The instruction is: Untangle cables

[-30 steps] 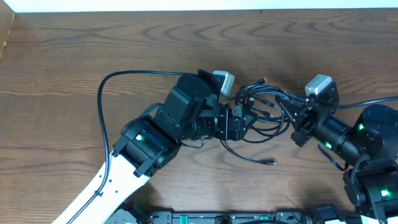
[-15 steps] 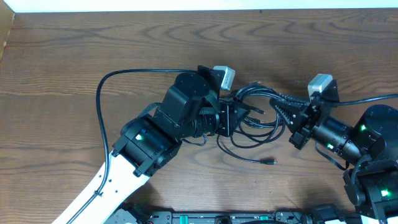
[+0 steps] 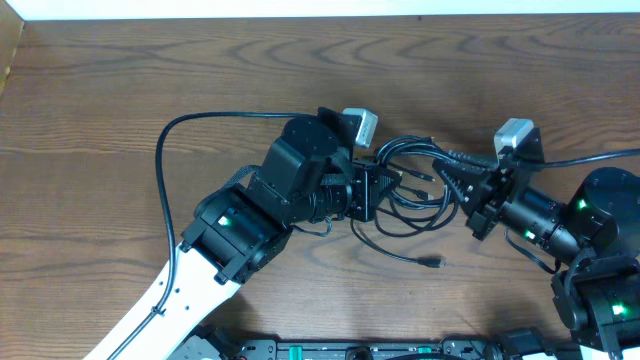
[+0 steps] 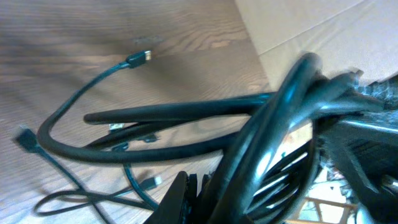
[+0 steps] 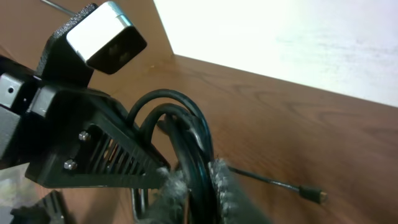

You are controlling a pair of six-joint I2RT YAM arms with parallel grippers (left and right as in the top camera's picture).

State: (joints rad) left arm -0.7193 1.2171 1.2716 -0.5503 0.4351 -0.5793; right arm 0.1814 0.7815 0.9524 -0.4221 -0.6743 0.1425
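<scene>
The cables (image 3: 415, 188) are a clump of thin black loops at the table's middle, stretched between both grippers. My left gripper (image 3: 368, 190) holds the clump's left side; in the left wrist view its jaws (image 4: 194, 177) are shut on a bundle of cables (image 4: 186, 112). My right gripper (image 3: 462, 185) holds the right side. Its fuzzy grey pads (image 5: 221, 177) press a black cable loop (image 5: 186, 118) from both sides at the gripper (image 5: 199, 186). One loose end with a small plug (image 3: 436, 263) trails toward the front.
The left arm's thick black cable (image 3: 165, 150) arcs over the table at the left, and the right arm's own cable (image 3: 590, 160) runs off to the right. The left wrist camera housing (image 5: 106, 34) fills the right wrist view's left side. A plug (image 5: 311, 194) hangs above the wood.
My left gripper has shut on the clump. The loops now lie tighter between the two grippers. The right gripper has shifted slightly.
</scene>
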